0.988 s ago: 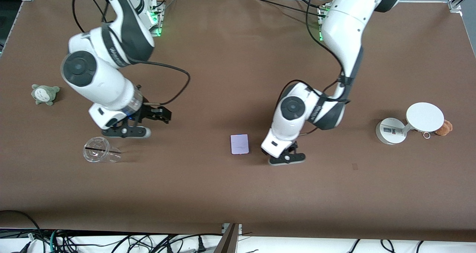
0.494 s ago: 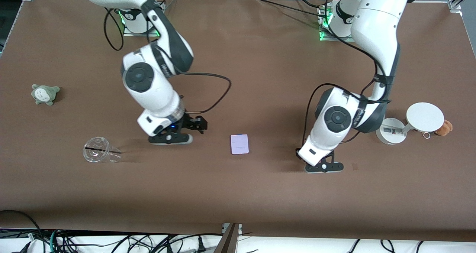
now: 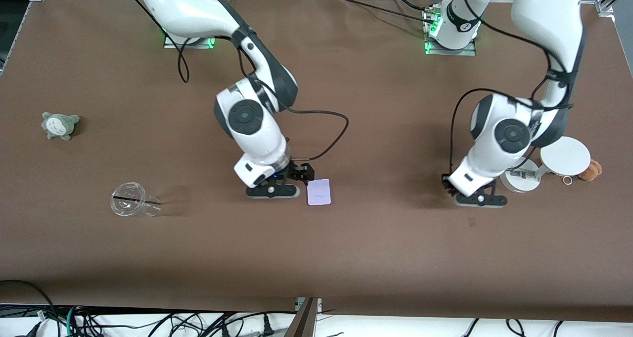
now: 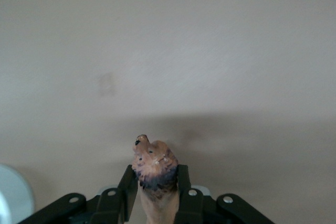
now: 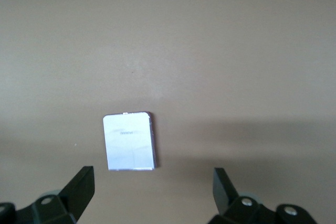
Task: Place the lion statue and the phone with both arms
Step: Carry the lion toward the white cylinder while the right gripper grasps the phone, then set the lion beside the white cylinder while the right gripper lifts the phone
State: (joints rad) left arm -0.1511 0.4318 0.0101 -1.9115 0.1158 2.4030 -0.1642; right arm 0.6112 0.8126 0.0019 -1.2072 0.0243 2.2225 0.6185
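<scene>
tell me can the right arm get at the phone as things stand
Probably yes. The right gripper hangs right beside the phone with jaws open, and the phone lies flat on bare table with nothing on or against it.

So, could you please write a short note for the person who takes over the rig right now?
Left gripper: shut on the lion statue, in the air over bare table beside the white disc stand.
Right gripper: open, well above the table, beside the phone on the side toward the right arm's end.
Phone: flat on the table near the middle, not gripped.
Done: statue picked up.
Left: set the statue down; grasp and place the phone.
</scene>
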